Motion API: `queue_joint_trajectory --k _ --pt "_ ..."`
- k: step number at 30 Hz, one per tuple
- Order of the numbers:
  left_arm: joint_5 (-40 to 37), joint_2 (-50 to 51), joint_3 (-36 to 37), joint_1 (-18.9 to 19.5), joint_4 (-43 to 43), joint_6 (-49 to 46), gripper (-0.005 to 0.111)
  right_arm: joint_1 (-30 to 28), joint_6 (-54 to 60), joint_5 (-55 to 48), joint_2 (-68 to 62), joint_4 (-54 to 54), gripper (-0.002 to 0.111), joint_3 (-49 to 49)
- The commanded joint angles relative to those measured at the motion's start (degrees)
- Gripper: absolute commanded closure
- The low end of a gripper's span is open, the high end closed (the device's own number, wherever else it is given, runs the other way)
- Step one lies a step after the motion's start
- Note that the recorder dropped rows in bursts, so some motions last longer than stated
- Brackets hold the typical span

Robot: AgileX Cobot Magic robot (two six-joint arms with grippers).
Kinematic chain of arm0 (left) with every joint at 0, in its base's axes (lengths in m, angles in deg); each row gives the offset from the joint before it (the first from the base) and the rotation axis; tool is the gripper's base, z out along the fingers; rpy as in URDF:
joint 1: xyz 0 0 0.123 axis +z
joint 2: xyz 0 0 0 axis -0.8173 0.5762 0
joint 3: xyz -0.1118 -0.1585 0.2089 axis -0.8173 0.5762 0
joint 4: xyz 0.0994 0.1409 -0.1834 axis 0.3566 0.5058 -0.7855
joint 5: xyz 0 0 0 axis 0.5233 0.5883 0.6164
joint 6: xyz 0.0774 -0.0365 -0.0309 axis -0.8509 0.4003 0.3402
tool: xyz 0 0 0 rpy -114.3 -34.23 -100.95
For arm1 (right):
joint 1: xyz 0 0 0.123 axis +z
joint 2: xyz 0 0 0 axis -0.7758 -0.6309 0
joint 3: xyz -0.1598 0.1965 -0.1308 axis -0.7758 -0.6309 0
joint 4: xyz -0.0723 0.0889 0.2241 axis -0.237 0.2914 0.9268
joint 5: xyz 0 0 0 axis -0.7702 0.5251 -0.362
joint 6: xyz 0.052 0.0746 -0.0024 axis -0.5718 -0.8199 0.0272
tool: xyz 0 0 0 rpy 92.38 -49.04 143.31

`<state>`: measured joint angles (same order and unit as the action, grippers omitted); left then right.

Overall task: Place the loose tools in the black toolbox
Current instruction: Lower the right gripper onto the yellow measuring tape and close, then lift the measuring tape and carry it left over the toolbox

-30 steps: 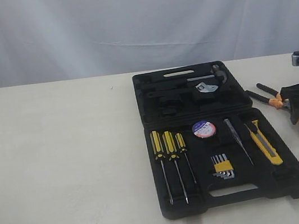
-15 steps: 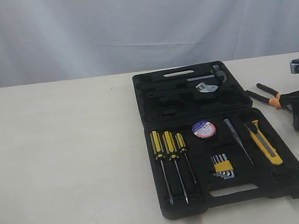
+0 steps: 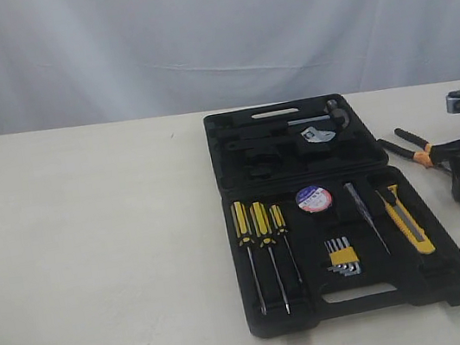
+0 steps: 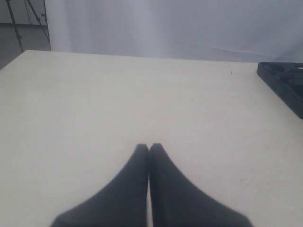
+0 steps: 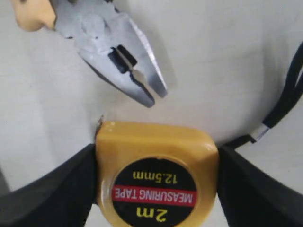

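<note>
Resting on the table (image 3: pixel 93 247) to the right of the black toolbox (image 3: pixel 456 270), the round yellow tape measure (image 5: pixel 156 189) is clamped on both flanks by the right pincer (image 5: pixel 156 149). The pliers (image 5: pixel 113 52) are laid near its casing, not touching it. The utility knife (image 3: pixel 407 221) and tape roll (image 3: pixel 314 199) are seated in the toolbox's near half. The left pincer (image 4: pixel 149 150) is clenched empty above the table.

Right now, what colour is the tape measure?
The tape measure is yellow, black label with red band; clearest in right wrist view.
</note>
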<state>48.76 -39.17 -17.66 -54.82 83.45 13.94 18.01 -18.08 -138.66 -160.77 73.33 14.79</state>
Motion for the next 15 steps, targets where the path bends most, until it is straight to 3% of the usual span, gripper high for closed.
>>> queue_joint_trajectory --k 1,10,15 --pt "0.0 -0.2 0.2 -0.4 0.0 0.1 0.107 -0.3 2.2 -1.3 2.3 -0.2 0.082 -0.2" --pt "0.0 -0.2 0.2 -0.4 0.0 0.1 0.107 0.7 8.1 -4.5 9.5 3.8 0.082 0.6" --pt "0.0 -0.2 0.2 -0.4 0.0 0.1 0.107 5.0 8.2 -7.2 9.2 3.7 0.082 8.6"
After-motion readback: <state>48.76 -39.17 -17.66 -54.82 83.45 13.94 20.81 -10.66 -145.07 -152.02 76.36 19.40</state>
